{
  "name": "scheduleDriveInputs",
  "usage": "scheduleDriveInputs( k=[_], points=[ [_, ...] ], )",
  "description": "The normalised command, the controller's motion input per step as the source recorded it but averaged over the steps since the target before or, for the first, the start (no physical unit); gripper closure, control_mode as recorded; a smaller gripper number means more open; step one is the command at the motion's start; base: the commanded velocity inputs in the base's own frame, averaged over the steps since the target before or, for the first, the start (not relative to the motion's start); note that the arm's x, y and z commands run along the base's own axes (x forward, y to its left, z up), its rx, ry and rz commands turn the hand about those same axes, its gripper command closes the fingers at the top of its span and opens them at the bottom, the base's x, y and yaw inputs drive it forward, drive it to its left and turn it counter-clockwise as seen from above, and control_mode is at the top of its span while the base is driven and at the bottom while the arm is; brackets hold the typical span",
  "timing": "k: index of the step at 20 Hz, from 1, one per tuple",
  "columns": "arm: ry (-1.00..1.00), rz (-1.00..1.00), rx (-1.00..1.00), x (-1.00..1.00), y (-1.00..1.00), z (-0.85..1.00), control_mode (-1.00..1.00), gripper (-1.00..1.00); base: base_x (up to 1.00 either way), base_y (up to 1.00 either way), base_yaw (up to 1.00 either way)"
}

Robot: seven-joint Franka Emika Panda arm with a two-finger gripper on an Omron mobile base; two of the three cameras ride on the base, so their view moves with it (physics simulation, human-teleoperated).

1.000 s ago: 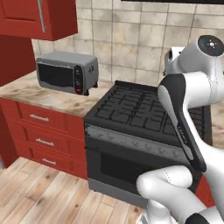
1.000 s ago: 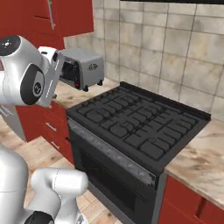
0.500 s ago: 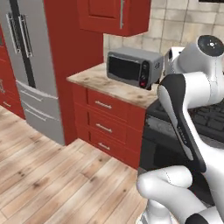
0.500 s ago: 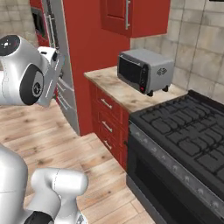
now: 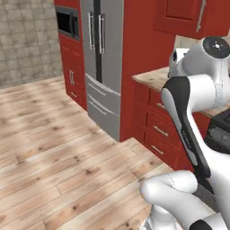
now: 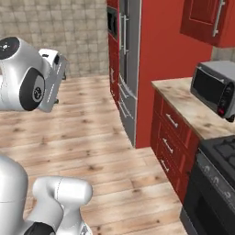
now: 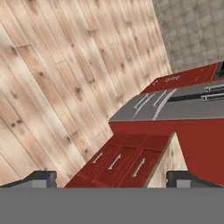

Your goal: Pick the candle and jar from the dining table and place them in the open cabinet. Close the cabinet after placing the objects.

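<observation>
The candle, the jar and the dining table are out of view. A red wall-hung cabinet [image 5: 188,18] with a vertical silver bar handle hangs above the counter at the upper right, and it appears again as the cabinet [image 6: 209,20] from the other side; its visible door looks shut. My gripper [image 7: 113,179] is open and holds nothing; its two dark fingertips [image 7: 41,178] stand far apart. It looks down over red drawers [image 7: 118,164] and the wooden floor [image 7: 52,78]. The arm is folded up high in front of the base.
A steel fridge [image 5: 105,67] stands in a tall red unit with a built-in oven [image 5: 67,22]. Red drawers [image 6: 172,137] carry a marble counter with a microwave [image 6: 213,87]. A black stove [image 6: 215,183] is at the lower right. Open wooden floor [image 5: 54,148] spreads left.
The whole picture has swung: the base has turned left, so the stove slid out to the right and the fridge and floor came in. The gripper stays open.
</observation>
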Motion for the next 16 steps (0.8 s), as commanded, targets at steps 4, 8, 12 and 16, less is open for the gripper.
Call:
scheduleDriveInputs(
  k=[4,8,12,16],
  points=[
    [0.00,0.00,0.00,0.00,0.00,0.00,1.00,-1.00,0.58,0.37,0.51],
    [0.00,0.00,0.00,0.00,0.00,0.00,1.00,-1.00,0.62,0.34,0.48],
    [0.00,0.00,0.00,0.00,0.00,0.00,1.00,-1.00,0.65,0.27,0.46],
    [0.00,0.00,0.00,0.00,0.00,0.00,1.00,-1.00,0.69,0.16,0.44]
  ],
)
